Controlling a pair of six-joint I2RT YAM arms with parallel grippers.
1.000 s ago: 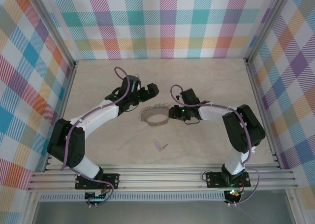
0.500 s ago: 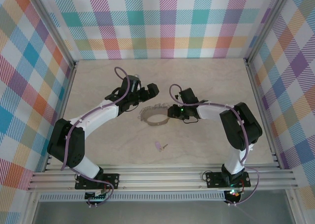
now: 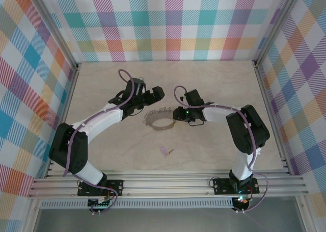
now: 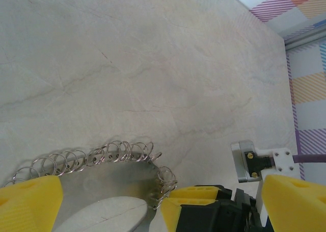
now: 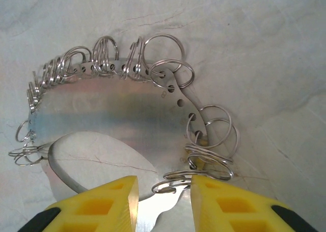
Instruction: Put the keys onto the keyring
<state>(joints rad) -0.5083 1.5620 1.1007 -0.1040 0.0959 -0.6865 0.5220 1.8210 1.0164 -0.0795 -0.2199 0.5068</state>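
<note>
Two Arms at the Keyring, Key Not Yet Collected

Step in hand, as judged: securing the keyring before the key is fetched.

1. The tabletop [image 3: 224, 89] carries both task items.
2. The keyring [image 3: 160, 119] lies flat near the centre of the tabletop, between the two wrists.
3. The right fingers [image 5: 94, 206] are partly closed and straddle the hoop's right-hand rim. A rim tab and one small ring sit in the gap. It cannot be told whether they actually clamp the metal.
4. The left fingers [image 4: 28, 201] are spread wide, released and holding nothing. They hover over the far-left side of the hoop.
5. The key [image 3: 164, 151], lilac-headed, lies on the tabletop well apart from the hoop, nearer the arm bases. Neither arm touches it.

Next move, as judged: complete the right-hand clamp so the hoop cannot slide, then send the free left arm to the key. The key is small and flat, so it needs a low, precise pinch.

Carrier and contents: the hoop serves as the holder. Its rim is fringed with many small split rings [image 5: 168, 53], each threaded through a hole, and the key is not yet on any of them
</note>
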